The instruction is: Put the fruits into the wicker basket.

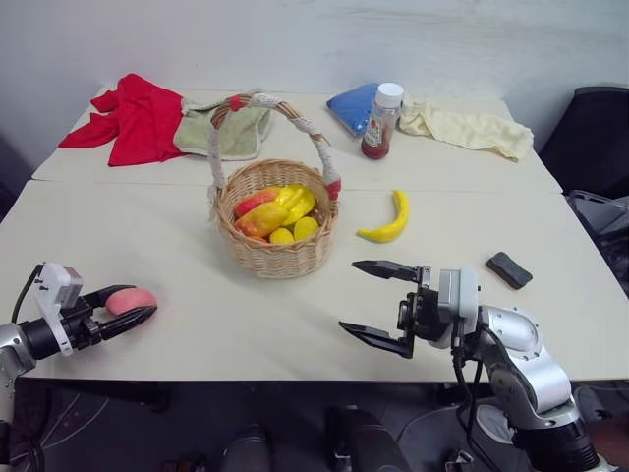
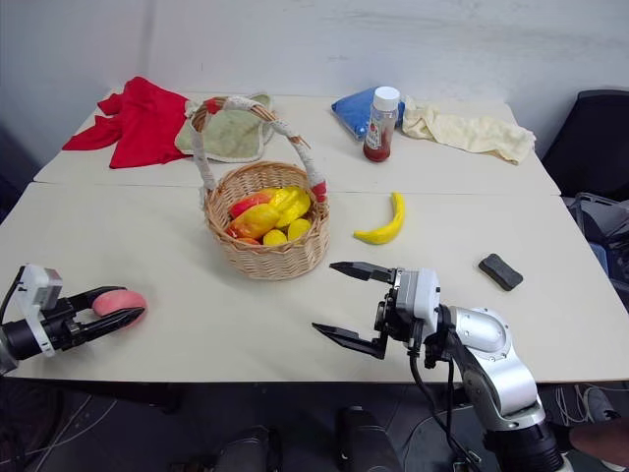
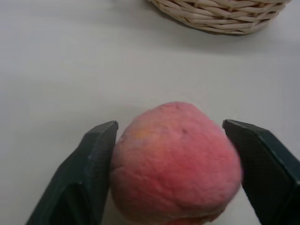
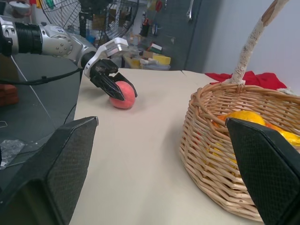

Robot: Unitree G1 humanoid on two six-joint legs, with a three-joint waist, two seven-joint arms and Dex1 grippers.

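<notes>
The pale, smooth table [image 1: 197, 344] carries everything. At its centre stands the wicker basket [image 1: 275, 258], a round bowl of stiff tan weave under a tall arched handle [image 1: 285, 108] wrapped in pale cord with red bands; it already holds several fruits [image 1: 280, 211], glossy yellow, orange and red.

Toward 11 o'clock from the basket lies a crumpled red cloth [image 1: 133, 118], with a pale green one [image 1: 236, 133] beside it; toward 1 o'clock sit a blue pouch [image 1: 352, 103], a red-filled bottle with a white cap [image 1: 380, 121] and a soft cream towel [image 1: 467, 128].

The right gripper [image 1: 378, 305] hovers at 5 o'clock from the basket, its black fingers spread wide and grasping nothing.

The banana [image 1: 390, 221], curved, yellow and smooth-skinned, lies at 3 o'clock, just beside the basket. It looks light and rigid; I judge the thick middle of the curve the surest hold, since the tapered ends would slip.

The left gripper [image 1: 123, 310] is at 8 o'clock, well apart from the basket, its fingers flanking the peach [image 3: 176, 164] that rests on the table. One finger touches its side; the other presses from the opposite side, so the peach is gripped. The peach is round, pink-red and matt, slightly fuzzy. It probably weighs little and may roll, so squeezing across its widest girth suits it.

A small black block [image 1: 509, 269] lies at 4 o'clock.
</notes>
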